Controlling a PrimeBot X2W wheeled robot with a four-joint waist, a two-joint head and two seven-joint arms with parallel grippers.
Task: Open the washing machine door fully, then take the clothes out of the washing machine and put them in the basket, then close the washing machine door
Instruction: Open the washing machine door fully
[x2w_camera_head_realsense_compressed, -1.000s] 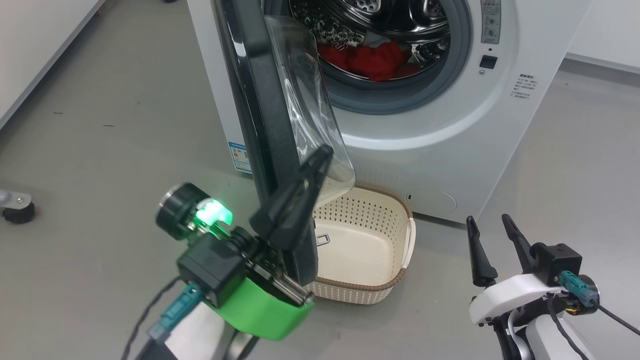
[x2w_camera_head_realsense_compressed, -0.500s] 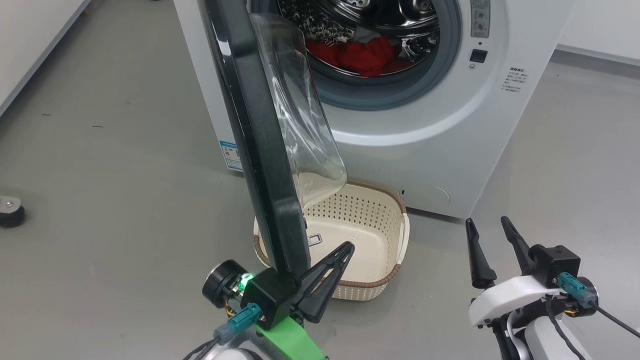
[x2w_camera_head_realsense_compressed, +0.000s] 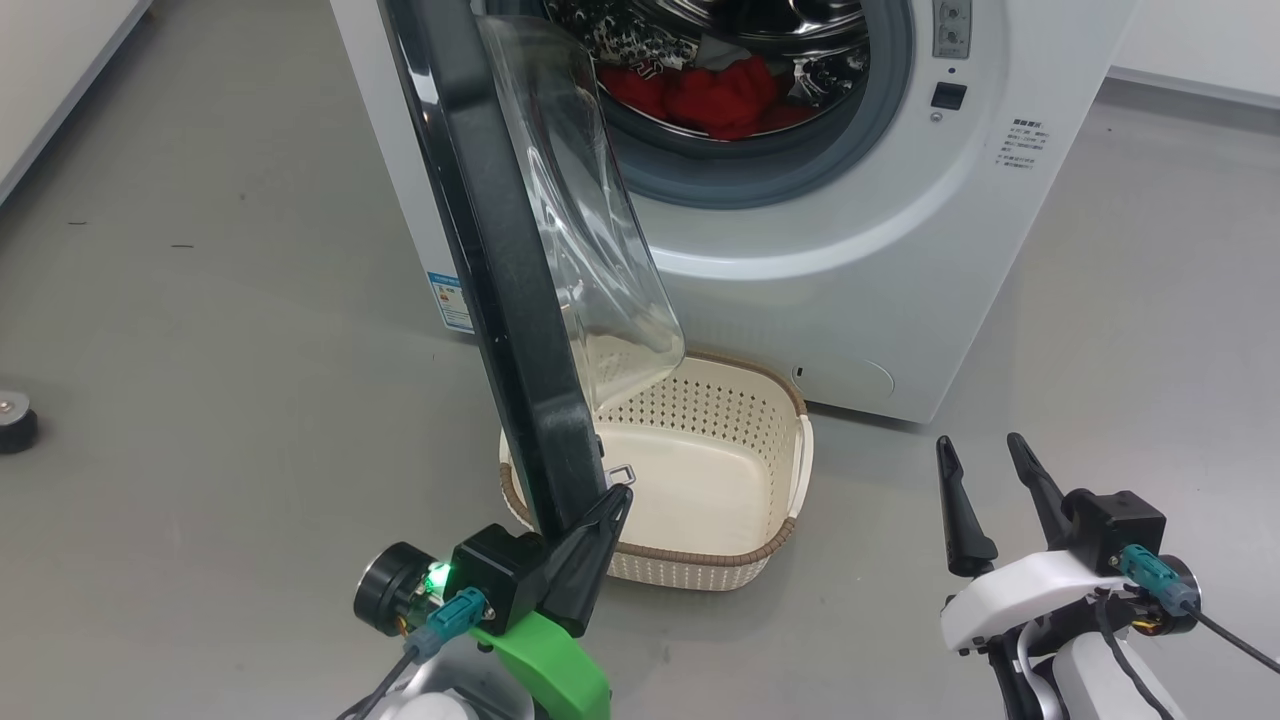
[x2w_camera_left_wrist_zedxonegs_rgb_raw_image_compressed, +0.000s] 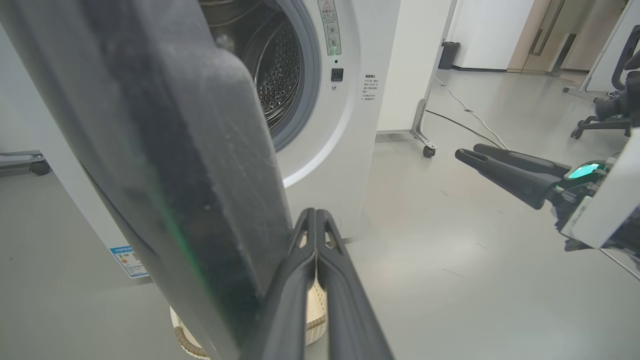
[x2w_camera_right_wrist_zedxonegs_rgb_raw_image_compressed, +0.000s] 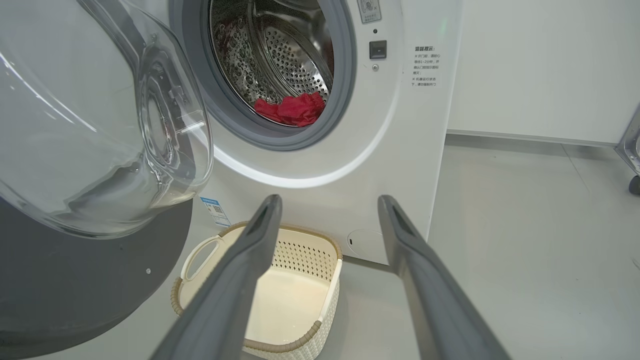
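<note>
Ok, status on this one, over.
Left gripper shut beside door edge. Right gripper open, empty. Clothes in drum, basket empty. Door partly open, overhanging basket.

Head view: high, facing forward and down onto the washing machine (x2w_camera_head_realsense_compressed: 900, 230), its door (x2w_camera_head_realsense_compressed: 485, 250) seen edge-on, the basket (x2w_camera_head_realsense_compressed: 720, 410) below. Left wrist view: low, very near the door's black ring, facing the machine front. Right wrist view: low, further back, facing drum (x2w_camera_right_wrist_zedxonegs_rgb_raw_image_compressed: 280, 65) and basket. All three share machine front and basket.
</note>
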